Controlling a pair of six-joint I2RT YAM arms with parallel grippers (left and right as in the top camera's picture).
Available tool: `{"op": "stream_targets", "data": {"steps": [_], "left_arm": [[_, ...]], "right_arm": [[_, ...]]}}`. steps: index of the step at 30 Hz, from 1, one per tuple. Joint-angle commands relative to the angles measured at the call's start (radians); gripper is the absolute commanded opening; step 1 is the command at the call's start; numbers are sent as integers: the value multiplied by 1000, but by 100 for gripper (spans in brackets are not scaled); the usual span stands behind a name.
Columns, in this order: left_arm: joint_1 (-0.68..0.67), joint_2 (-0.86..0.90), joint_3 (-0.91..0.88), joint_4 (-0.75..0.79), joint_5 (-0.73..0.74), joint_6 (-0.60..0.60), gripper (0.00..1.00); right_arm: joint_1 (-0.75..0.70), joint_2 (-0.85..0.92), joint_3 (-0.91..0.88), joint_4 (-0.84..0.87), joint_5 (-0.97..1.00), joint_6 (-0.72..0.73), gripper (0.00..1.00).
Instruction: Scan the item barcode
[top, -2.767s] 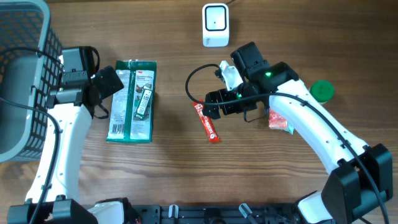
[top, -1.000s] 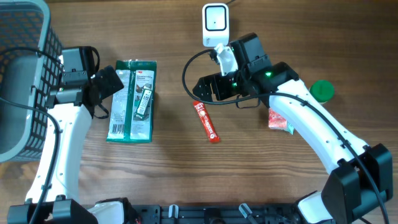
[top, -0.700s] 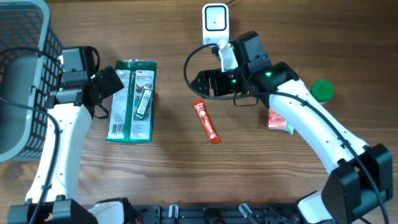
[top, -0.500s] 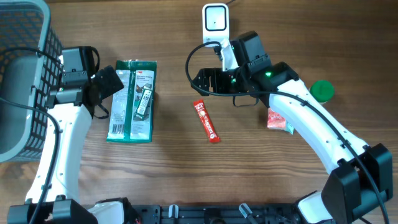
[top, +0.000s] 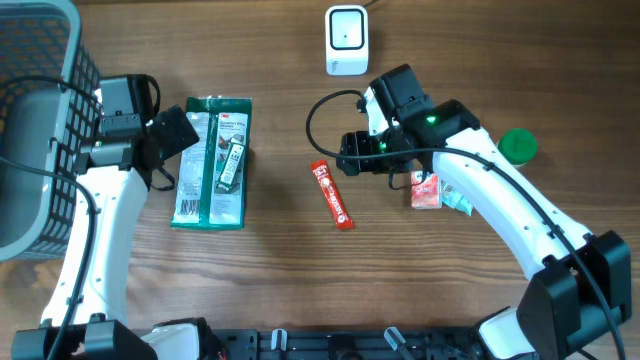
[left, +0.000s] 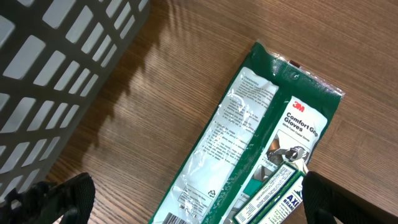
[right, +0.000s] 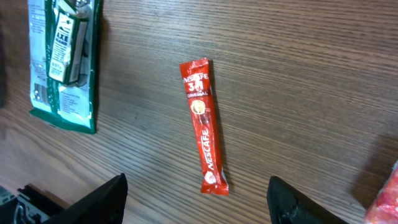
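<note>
My right wrist view reads Nescafe on the red stick (right: 204, 126) lying flat on the table (right: 311, 62); from overhead it's just red. The right gripper (right: 198, 202) and left gripper (left: 205, 199) have fingers spread wide, holding nothing.

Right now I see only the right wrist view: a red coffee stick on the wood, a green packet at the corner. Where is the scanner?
Observer: The white scanner stands at the far edge of the table, beyond the right gripper, outside your frame.
Operator: Anything else near that arm?
Observer: A green cap lies beside its forearm.
Operator: And the left arm?
Observer: The left gripper hangs open over the glove packet, next to a grey basket.
</note>
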Motion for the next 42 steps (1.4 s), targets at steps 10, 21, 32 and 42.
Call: {"op": "stream_targets", "data": {"steps": [10,21,32,42], "left_arm": [[4,-6,3,3,2,-10,100],[4,-6,3,3,2,-9,100],[4,-6,3,3,2,-10,100],[4,-6,3,3,2,-9,100]], "right_arm": [[61,12,-7,-53,27,-76,62],[220,95,-7,-27,248,-71,56],[259,274,-7,-27,215,-15,38],[268,337,-8,-88,159,7,34]]}}
